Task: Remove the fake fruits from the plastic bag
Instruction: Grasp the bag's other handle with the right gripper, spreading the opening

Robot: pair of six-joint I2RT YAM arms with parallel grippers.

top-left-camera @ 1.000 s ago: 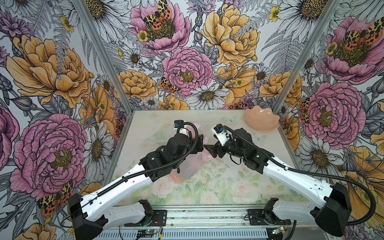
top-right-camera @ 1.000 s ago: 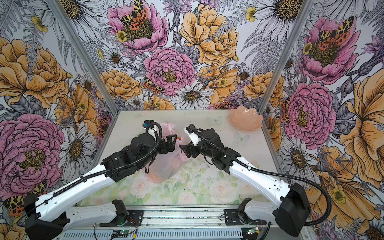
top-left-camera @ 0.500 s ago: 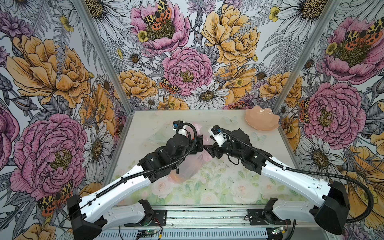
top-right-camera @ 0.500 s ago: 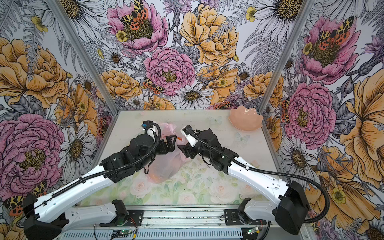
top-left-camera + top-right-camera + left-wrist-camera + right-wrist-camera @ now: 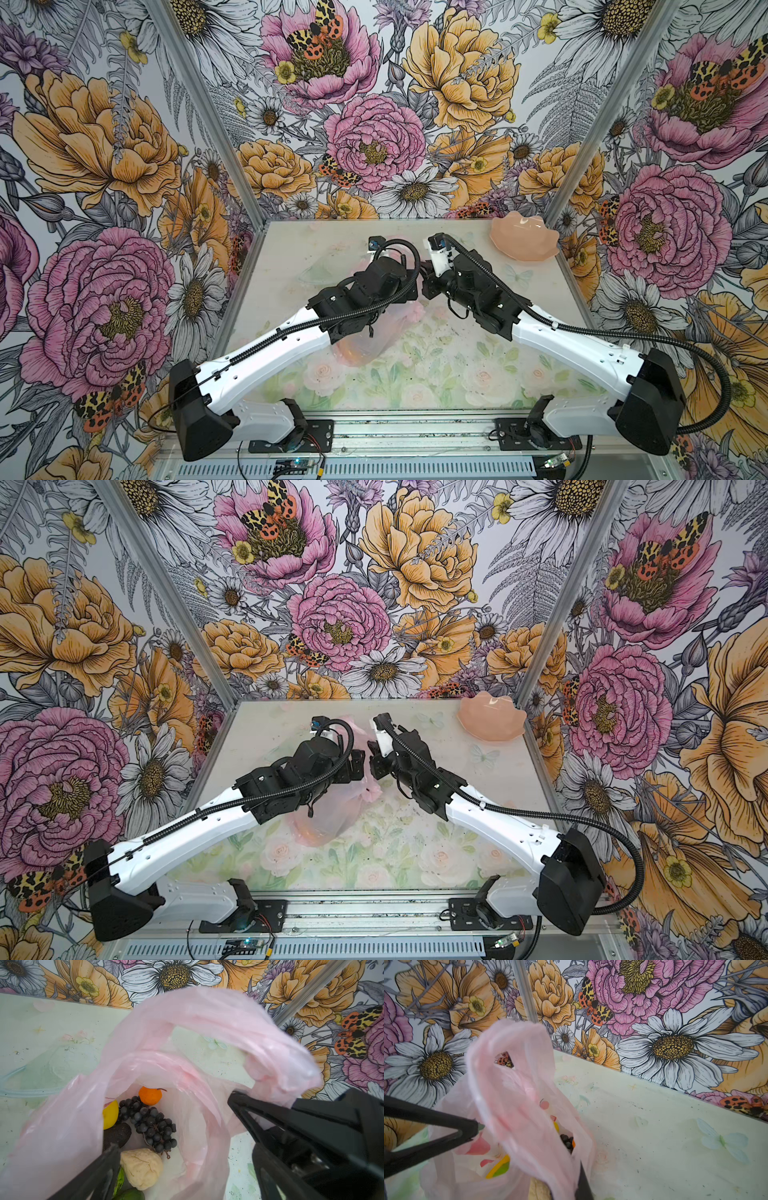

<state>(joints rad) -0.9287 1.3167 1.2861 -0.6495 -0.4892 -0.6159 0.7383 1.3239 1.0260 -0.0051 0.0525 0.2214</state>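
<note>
Crinkly pink plastic bag [image 5: 62, 1126] (loop-handled) holds beaded grape bunch [image 5: 151, 1124]

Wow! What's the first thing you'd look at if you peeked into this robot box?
The giant pink and golden flowers printed on every wall jump out first. Then two black-and-white robot arms, the left arm and the right arm, meet at a pink plastic bag in the middle of the table. Inside it lie a dark grape bunch, a small orange and a lumpy cream thing.
</note>
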